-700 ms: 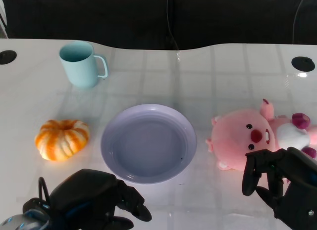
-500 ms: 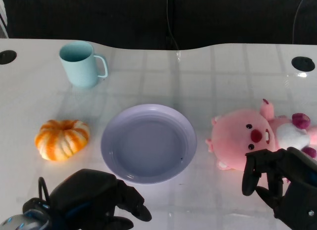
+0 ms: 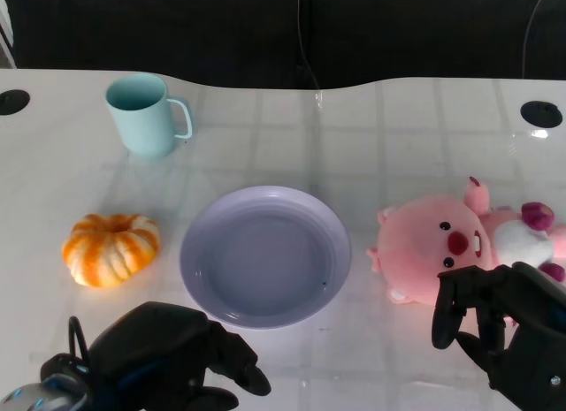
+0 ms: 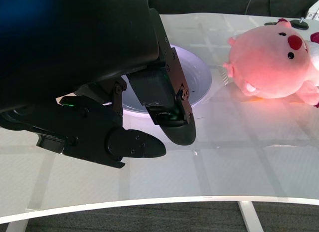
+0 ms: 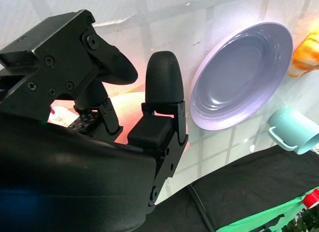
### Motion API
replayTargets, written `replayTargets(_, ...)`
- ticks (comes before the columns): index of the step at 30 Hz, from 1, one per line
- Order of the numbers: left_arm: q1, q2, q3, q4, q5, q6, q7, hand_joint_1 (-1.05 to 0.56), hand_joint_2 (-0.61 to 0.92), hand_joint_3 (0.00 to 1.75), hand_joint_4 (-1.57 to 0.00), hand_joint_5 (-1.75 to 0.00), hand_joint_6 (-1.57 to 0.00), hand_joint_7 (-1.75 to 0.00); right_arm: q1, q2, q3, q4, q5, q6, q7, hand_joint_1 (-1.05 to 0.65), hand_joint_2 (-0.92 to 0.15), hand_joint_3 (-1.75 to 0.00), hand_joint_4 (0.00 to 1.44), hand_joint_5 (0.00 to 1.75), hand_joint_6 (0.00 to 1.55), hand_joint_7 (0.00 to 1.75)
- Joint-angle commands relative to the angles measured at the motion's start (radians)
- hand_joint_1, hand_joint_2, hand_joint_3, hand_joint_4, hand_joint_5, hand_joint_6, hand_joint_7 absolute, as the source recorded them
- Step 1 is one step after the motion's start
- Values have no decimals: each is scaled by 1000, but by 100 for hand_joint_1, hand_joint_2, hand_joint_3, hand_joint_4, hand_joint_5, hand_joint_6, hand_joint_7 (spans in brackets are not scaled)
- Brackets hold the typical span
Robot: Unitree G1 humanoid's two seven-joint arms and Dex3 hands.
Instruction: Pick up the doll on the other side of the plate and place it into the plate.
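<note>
Four things lie across the white counter [image 3: 407,119], taken from the left: an orange pumpkin [image 3: 110,247] with a mint mug [image 3: 146,115] behind it, then the lavender plate [image 3: 265,254] at the middle, bare inside, and last the pink doll [image 3: 451,243] on its side, just right of the plate and apart from its rim.

At the near left edge the left hand [image 3: 168,358] rests low with its fingers loosely curled around nothing, short of the plate. On the right, the right hand [image 3: 495,327] hangs over the doll's near flank with fingers spread and arched, nothing between them; whether they touch the plush yet I cannot tell.

By my reading neither the reach nor the grasp has begun. Next the hand should sink onto the soft body, close around it, lift clear and carry it left over the plate's rim.
</note>
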Motion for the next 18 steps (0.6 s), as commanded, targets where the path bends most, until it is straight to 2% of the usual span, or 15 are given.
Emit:
replayTargets(1, -5, 15, 8, 1, -3, -7, 6, -22, 92, 26, -77, -126, -110, -3, -10, -17, -3, -2, 2, -2, 3, 1, -43, -123, 79, 171, 80, 130)
replayTargets(10, -7, 16, 9, -2, -1, 1, -1, -23, 92, 27, -75, -125, -109, -2, -11, -15, -5, 2, -1, -8, -3, 1, -42, -122, 79, 168, 80, 129)
replayTargets(13, -6, 16, 9, -1, -3, 1, -1, -22, 92, 27, -76, -126, -110, -3, -12, -10, -13, 5, 4, -16, -14, 1, -40, -123, 80, 158, 80, 123)
replayTargets(16, -6, 17, 9, -9, -1, 10, -9, -23, 92, 27, -75, -125, -109, -3, -12, 3, -31, 4, 9, -16, -44, -1, -47, -109, 79, 141, 77, 106)
replayTargets(17, -6, 17, 9, -7, -2, 7, -6, -23, 92, 27, -75, -125, -109, -3, -11, 8, -37, 0, 11, -14, -55, -3, -52, -98, 77, 135, 75, 97)
replayTargets(18, -5, 17, 10, -5, -4, 4, -4, -23, 92, 27, -75, -126, -109, -3, -11, 11, -42, -3, 13, -15, -65, -5, -63, -76, 73, 124, 75, 81)
